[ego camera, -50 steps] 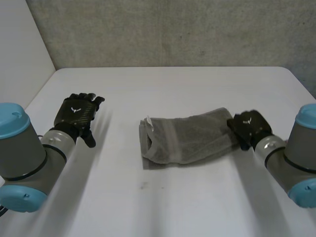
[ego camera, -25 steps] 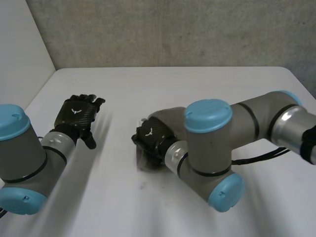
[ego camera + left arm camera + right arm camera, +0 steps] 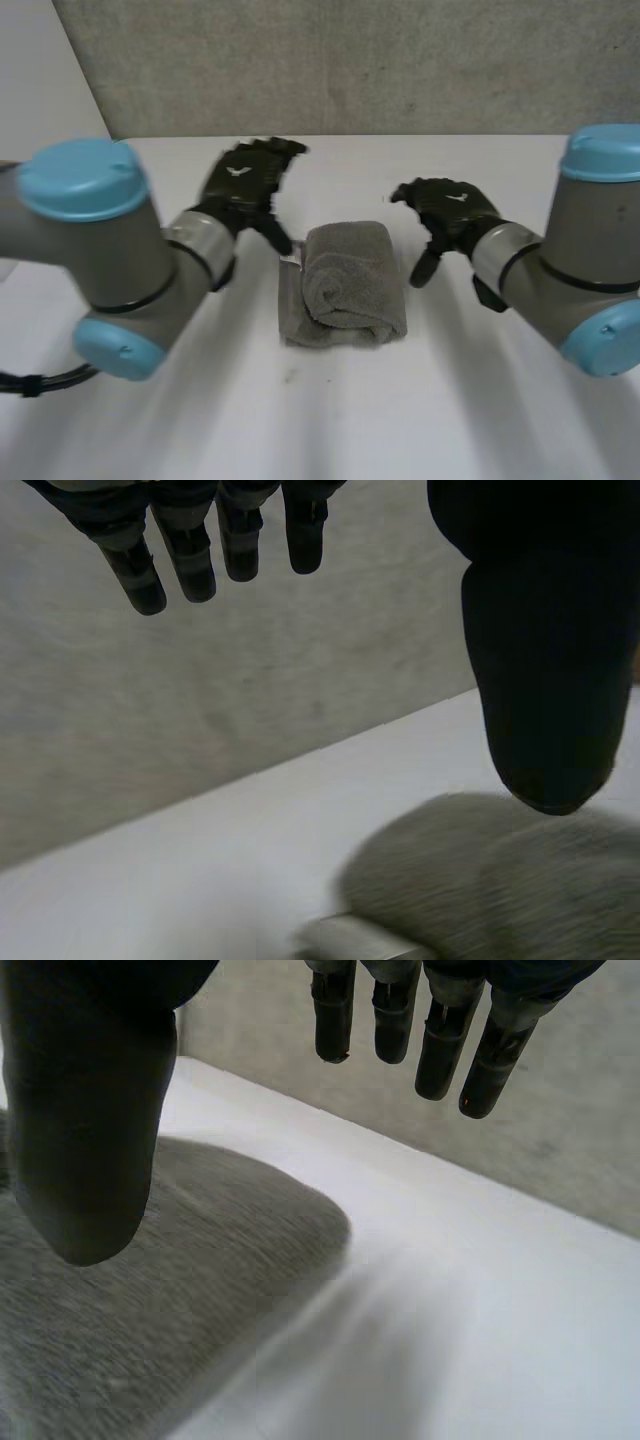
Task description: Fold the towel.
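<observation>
Left hand (image 3: pixel 240 182) and right hand (image 3: pixel 455 212) flank the folded towel (image 3: pixel 345 275) on white table (image 3: pixel 330 425).

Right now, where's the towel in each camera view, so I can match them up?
Head view: the towel lies folded mid-table, between the left hand and right hand.
Left wrist view: towel under the left hand's thumb.
Right wrist view: towel under the right hand's thumb.
Shared landmark: the grey wall behind the white table.
</observation>
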Available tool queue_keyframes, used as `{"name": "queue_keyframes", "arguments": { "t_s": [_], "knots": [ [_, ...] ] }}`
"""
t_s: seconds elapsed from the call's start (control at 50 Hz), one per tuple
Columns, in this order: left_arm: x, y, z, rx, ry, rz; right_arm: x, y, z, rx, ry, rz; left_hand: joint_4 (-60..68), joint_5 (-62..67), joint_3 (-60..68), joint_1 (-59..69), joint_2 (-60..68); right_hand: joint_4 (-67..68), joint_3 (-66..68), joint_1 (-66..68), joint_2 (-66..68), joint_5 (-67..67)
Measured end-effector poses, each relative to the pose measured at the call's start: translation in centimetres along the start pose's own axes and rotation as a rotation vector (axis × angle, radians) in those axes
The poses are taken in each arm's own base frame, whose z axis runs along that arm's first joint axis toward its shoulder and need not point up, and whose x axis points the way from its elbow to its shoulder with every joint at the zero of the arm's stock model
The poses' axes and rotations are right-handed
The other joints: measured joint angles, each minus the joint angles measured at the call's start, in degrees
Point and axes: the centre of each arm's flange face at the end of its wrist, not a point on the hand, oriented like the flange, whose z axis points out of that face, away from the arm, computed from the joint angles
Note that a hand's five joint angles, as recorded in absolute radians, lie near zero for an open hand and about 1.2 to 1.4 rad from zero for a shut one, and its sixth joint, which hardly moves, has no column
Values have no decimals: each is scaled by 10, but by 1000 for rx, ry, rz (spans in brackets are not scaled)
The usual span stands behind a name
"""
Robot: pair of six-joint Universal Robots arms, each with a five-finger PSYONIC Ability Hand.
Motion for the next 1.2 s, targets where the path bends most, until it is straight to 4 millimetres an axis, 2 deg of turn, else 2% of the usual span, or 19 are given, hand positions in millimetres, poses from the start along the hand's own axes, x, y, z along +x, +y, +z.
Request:
{"name": "queue_keyframes", "arguments": {
  "t_s": [0.12,0.24,0.36,0.44,0.62,0.74,0.88,1.06,1.12,1.2],
  "knots": [
    [34,26,20,-68,77,-104,18,10,6,-28,35,41,11,0,9,8,8,0,0,0,0,0],
    [50,52,38,-108,96,-121,18,20,15,-52,27,36,27,4,25,24,24,0,0,0,0,0],
    [45,71,50,-141,30,-105,13,31,26,-79,3,27,44,26,42,41,42,0,0,0,0,0],
    [37,79,49,-174,-32,-91,9,36,32,-89,-21,24,45,28,43,41,43,0,0,0,0,0],
    [24,99,25,-301,-111,-40,-14,45,47,-125,-118,18,45,27,43,41,43,0,0,0,0,0],
    [22,105,9,-338,-108,-26,-36,53,54,-157,-174,7,45,27,43,41,43,0,0,0,0,0],
    [20,113,3,-342,-107,-8,-57,61,56,-186,-205,-18,45,26,43,41,42,0,-5,-3,0,0],
    [12,120,2,-334,-115,45,-58,60,55,-192,-163,-88,43,26,42,40,41,0,-8,-9,0,0],
    [11,115,3,-318,-119,58,-56,52,54,-174,-154,-102,43,26,42,39,41,0,-8,-9,0,0],
    [11,90,4,-255,-119,62,-54,31,47,-123,-144,-110,43,23,42,39,40,0,-8,-9,0,0]
  ]
}}
